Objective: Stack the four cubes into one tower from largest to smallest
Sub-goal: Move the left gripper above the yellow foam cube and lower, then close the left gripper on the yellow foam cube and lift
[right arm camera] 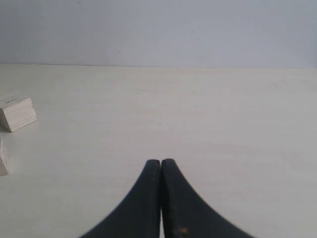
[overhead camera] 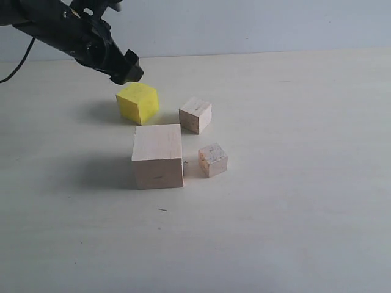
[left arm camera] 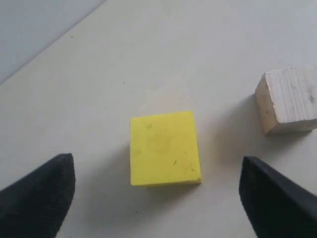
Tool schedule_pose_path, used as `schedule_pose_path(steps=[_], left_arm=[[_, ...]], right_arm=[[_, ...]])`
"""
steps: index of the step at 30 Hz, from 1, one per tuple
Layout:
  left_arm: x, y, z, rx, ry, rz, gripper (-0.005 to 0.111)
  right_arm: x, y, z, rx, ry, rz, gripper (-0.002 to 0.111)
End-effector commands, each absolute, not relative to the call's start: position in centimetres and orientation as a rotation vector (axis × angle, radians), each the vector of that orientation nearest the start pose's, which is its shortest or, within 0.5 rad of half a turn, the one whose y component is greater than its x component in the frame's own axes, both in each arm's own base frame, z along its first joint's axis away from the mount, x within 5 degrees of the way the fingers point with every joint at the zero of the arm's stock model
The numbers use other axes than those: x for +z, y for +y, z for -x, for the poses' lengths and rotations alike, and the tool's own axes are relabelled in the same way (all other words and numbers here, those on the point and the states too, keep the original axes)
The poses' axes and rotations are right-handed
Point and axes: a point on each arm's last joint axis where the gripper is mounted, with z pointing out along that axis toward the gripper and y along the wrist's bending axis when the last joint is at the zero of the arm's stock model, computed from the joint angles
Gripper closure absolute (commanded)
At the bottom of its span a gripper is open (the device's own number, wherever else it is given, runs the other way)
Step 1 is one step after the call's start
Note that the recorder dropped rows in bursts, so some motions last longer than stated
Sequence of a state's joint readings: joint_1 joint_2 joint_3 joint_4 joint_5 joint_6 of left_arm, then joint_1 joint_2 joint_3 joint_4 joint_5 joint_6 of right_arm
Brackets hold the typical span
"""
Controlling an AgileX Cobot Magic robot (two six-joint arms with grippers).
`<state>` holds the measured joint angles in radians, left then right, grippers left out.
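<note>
All four cubes rest apart on the pale table. The large pale wooden cube (overhead camera: 157,156) is nearest the front. Behind it sits the bright yellow cube (overhead camera: 137,102) (left arm camera: 165,148). One small wooden cube (overhead camera: 195,114) (left arm camera: 289,99) lies to the yellow one's right, and the smallest, with pinkish-grey marks (overhead camera: 212,160), lies right of the large cube. My left gripper (overhead camera: 127,68) (left arm camera: 158,166) hangs open just above and behind the yellow cube, its dark fingers (left arm camera: 42,191) wide on either side and touching nothing. My right gripper (right arm camera: 161,162) is shut and empty, out of the exterior view.
A black cable (overhead camera: 17,64) trails behind the left arm at the far left. The table's back edge meets a grey wall (overhead camera: 256,24). In the right wrist view, a small wooden cube (right arm camera: 17,111) shows at the frame's edge.
</note>
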<state>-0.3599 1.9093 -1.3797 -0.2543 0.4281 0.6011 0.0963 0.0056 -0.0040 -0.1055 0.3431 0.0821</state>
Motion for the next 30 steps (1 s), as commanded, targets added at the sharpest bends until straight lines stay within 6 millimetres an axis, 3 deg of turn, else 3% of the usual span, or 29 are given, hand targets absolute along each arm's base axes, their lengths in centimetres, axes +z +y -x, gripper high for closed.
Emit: schedule_pose_path(steps=[1, 19, 30], left_arm=[[21.8, -16.1, -40.3, -0.143, 2.220, -0.828, 0.021], [17.8, -17.7, -44.2, -0.197, 2.417, -0.759, 0.021], [15.6, -17.9, -44.7, -0.182, 2.471, -0.775, 0.021]], right_arm=[[18.3, 0.2, -5.4, 0.022, 1.817, 0.081, 0.108], [18.3, 0.2, -5.4, 0.022, 1.817, 0.081, 0.108], [18.3, 0.2, -5.4, 0.022, 1.817, 0.081, 0.108]])
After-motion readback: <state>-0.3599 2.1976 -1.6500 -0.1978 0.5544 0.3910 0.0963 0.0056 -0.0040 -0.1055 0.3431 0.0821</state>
